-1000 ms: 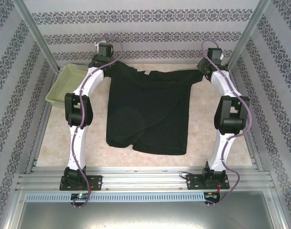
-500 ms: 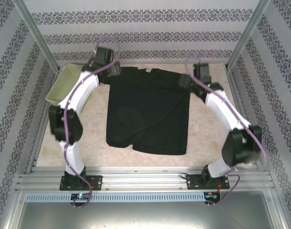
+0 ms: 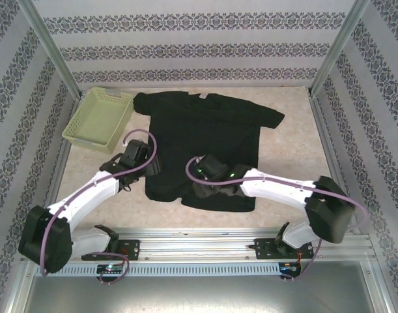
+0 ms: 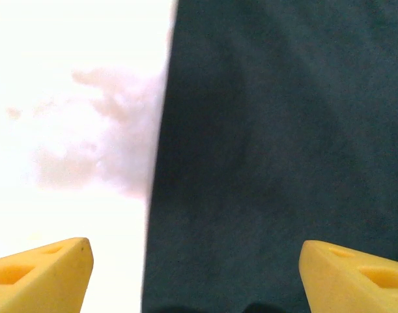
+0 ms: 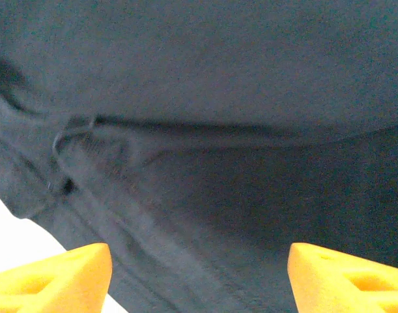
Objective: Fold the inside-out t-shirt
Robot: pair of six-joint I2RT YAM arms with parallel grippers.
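one black t-shirt (image 3: 205, 140), one basket (image 3: 101, 116)

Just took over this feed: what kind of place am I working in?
Probably a robot lab test cell, not a home: aluminium frame, printed backdrop walls, a table with the black t-shirt and a basket.

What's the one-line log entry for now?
black t-shirt: flat | left tool: open over side edge | right tool: open over hem
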